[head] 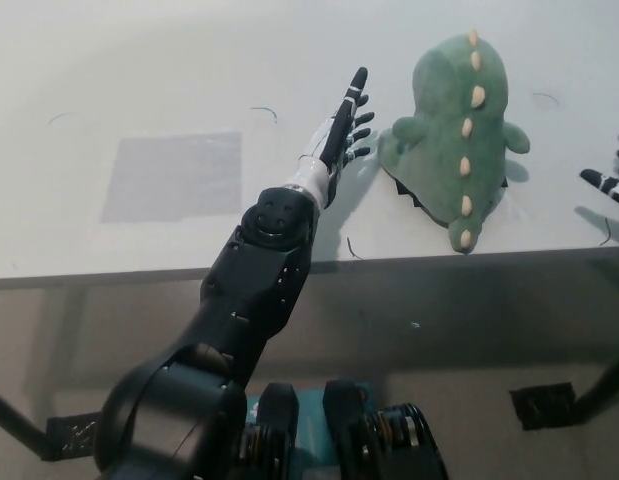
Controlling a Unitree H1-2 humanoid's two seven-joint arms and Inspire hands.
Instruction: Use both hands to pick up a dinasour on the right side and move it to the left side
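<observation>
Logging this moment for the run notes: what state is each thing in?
Dinosaur: lying on the table, spines up, untouched.
Left hand: open, fingers apart, just beside the dinosaur, not touching.
Right hand: at the right edge, mostly cut off, apart from the dinosaur.
Grey patch: flat, bare.

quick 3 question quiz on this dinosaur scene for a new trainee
1. True or false: the left hand is gripping the green plush dinosaur.
2. Which hand shows only at the picture's right edge? A) left B) right
3. Fill in: the grey rectangular patch lies on the white ____.

Key
1. False: it is open, fingers spread, just beside the dinosaur.
2. B: the right hand, fingers apart, clear of the toy.
3. table.
</observation>
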